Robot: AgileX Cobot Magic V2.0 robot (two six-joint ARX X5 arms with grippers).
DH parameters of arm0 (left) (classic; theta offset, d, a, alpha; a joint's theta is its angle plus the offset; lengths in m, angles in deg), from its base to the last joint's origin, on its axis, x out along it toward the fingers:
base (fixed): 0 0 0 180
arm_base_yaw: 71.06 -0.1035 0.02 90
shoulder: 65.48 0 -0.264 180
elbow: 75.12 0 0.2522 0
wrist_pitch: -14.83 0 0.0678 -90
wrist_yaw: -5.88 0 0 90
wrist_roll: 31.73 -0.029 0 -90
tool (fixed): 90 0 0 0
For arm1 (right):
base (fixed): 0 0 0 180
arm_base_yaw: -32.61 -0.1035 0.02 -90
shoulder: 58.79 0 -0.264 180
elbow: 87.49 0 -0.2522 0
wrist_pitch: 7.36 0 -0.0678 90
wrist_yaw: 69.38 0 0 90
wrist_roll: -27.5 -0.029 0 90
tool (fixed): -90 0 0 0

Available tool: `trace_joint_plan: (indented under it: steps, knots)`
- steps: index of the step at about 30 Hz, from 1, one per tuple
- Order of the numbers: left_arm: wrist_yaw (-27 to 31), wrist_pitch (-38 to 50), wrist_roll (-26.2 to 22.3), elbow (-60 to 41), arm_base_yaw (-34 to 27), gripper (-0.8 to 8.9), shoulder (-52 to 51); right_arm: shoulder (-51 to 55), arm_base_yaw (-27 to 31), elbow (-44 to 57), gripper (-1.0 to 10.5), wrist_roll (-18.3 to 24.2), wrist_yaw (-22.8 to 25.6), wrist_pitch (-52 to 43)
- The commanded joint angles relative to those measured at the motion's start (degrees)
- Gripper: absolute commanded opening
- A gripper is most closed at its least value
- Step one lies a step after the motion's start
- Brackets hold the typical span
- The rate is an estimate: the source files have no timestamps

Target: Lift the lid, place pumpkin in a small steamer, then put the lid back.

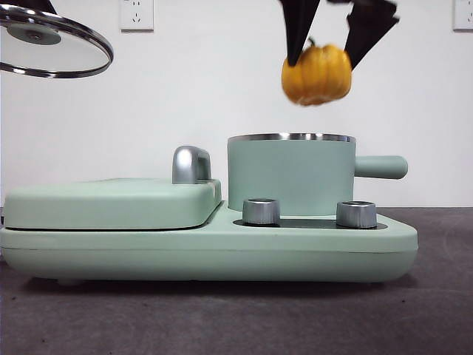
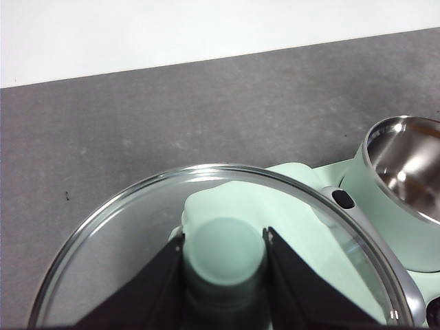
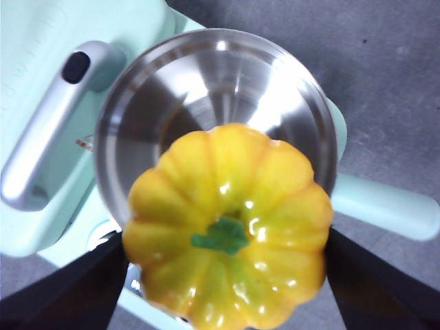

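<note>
Mint-green small steamer (image 1: 290, 176) sitting open on the appliance base (image 1: 207, 248) on the grey desk (image 1: 236, 318), steel rim bare. Glass lid (image 1: 52, 41) hanging high off to one side, well apart from the pot, left claw (image 2: 224, 251) clamping its knob (image 2: 224, 251). Yellow-orange pumpkin (image 1: 316, 73) hovering above the steamer's mouth, right claw (image 3: 227, 247) gripping its sides.

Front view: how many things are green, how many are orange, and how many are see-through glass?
Green: 3, the mint-green cylindrical steamer pot, the flat mint-green cover, the mint-green cooker base
Orange: 1, the glossy yellow-orange ribbed pumpkin
Clear glass: 1, the round steel-rimmed lid
Total: 5
</note>
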Motion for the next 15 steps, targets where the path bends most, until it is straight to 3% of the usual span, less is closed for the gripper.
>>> trace_joint_plan:
  steps: [1,15]
  knots:
    - [-0.09,1.81,1.01,0.98,0.00,0.09,0.13,-3.26,-0.44,-2.32,3.6,1.27,0.00,3.58]
    - [-0.09,1.81,0.96,0.98,0.00,0.09,0.13,-13.33,-0.22,-2.38,3.6,2.86,0.00,-1.09]
